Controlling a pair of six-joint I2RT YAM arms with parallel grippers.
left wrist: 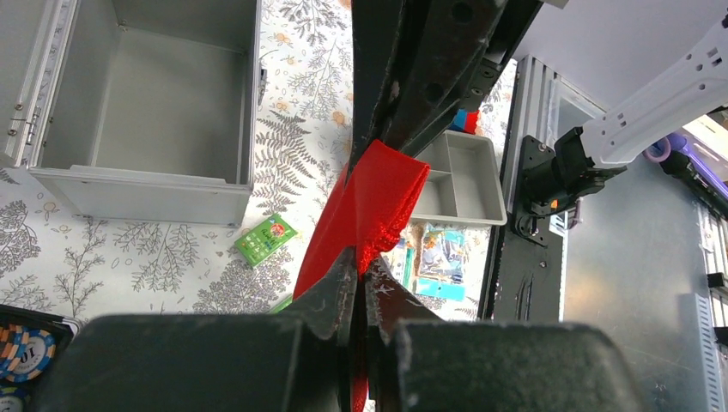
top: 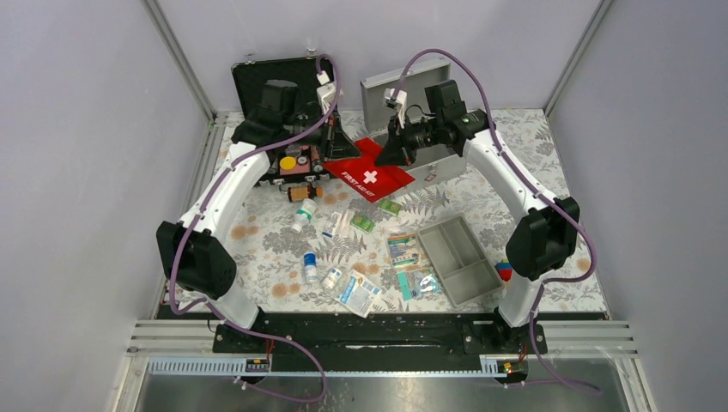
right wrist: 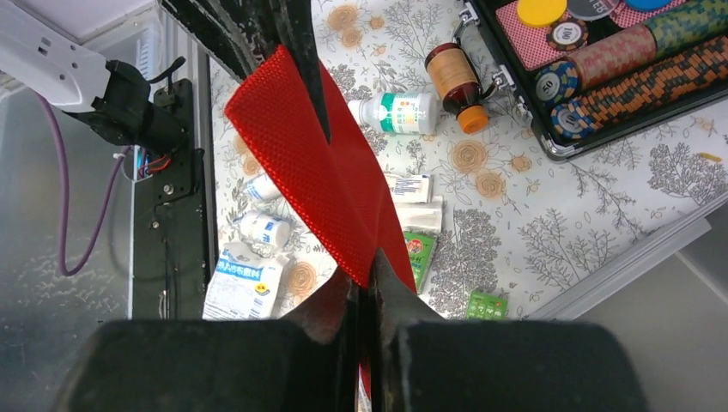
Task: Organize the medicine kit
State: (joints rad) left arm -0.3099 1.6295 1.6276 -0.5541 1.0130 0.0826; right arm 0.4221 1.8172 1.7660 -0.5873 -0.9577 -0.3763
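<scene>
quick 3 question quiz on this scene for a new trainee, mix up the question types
1. True or false: the left gripper and the right gripper each have their jaws closed on the red pouch.
2. Fill in: the metal box stands open, and the inside that shows looks ____.
3. Where is the grey divided tray? A) inside the box B) on the table, outside the box C) held by a gripper

Key: 1 true; 2 empty; 3 B

Pale grey walls (top: 86,129) — floral tablecloth (top: 536,142) below.
</scene>
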